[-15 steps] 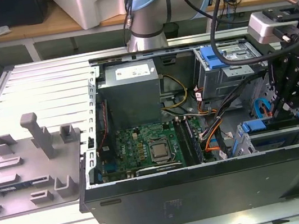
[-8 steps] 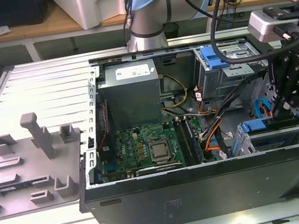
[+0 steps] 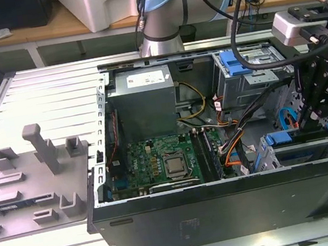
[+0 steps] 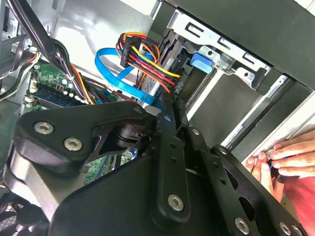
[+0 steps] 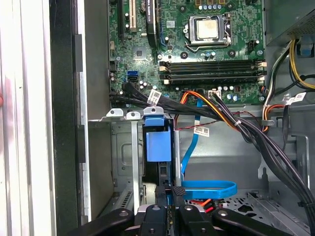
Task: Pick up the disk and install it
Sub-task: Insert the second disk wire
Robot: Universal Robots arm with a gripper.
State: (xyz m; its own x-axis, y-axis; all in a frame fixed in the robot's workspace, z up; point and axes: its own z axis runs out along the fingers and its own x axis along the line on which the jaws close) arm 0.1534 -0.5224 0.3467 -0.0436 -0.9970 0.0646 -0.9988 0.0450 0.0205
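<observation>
Looking at it now, the gripper [image 5: 170, 199] is pinched shut on the disk [image 5: 158, 147], which sits edge-on and mostly down inside the grey metal cage [image 5: 123, 147], so the install looks nearly done, maybe just final seating left. Right beside it loops a blue ribbon cable [image 5: 206, 189], with the orange-and-black wire bundle [image 5: 221, 110] crowding over. To the left is the motherboard [image 5: 197, 49]. A person's hands are out past the case.
</observation>
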